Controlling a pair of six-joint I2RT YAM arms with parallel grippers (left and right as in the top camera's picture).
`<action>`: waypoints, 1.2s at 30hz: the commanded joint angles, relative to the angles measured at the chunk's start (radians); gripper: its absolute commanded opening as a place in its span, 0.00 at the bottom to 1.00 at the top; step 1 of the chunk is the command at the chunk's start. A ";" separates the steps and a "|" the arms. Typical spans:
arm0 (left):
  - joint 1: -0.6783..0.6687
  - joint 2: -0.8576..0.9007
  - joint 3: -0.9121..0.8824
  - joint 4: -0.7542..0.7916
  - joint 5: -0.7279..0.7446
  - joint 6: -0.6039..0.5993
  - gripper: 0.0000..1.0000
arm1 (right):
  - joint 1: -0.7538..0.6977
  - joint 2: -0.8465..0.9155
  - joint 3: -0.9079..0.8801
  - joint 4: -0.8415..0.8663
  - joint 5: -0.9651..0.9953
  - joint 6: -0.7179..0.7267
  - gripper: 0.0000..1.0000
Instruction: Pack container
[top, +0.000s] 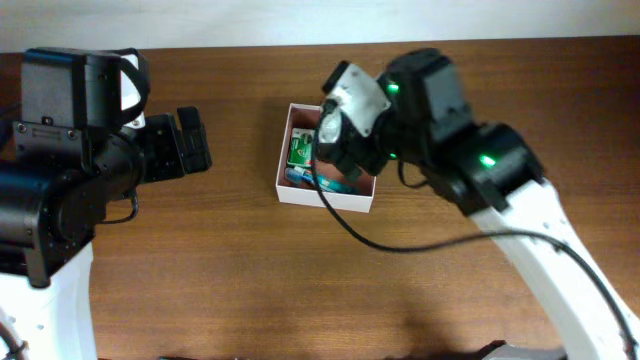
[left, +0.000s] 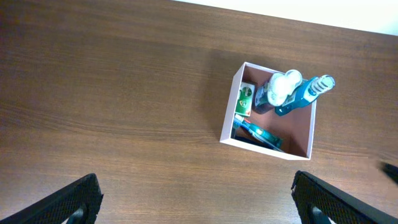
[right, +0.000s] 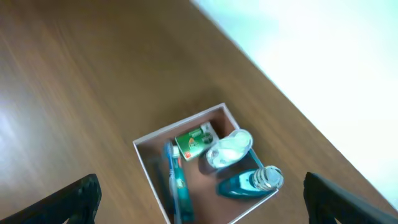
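The container (top: 327, 196) is a square shallow white box with a reddish-brown inside, at the table's middle. It also shows in the left wrist view (left: 226, 123) and the right wrist view (right: 144, 158). Inside lie a small green packet (right: 194, 141), a blue toothbrush pack (right: 176, 181), a clear-capped bottle (right: 228, 149) and a teal blue bottle (right: 249, 182). My right gripper (right: 202, 199) is open and empty, hovering above the container. My left gripper (left: 198, 199) is open and empty, above bare wood well left of the container.
The brown wooden table (top: 200, 270) spreads all around the container. A pale wall edge (right: 323, 56) lies beyond the table's far side. The right arm's black cable (top: 400, 245) hangs over the table in front of the container.
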 joint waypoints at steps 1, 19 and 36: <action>0.004 -0.004 0.007 0.000 -0.014 0.016 0.99 | 0.000 -0.073 0.010 -0.008 0.008 0.204 0.99; 0.004 -0.004 0.007 0.000 -0.014 0.016 0.99 | -0.274 -0.512 0.011 -0.224 0.277 0.312 0.99; 0.004 -0.004 0.007 0.000 -0.014 0.016 0.99 | -0.408 -1.235 -0.795 -0.063 0.234 0.340 0.99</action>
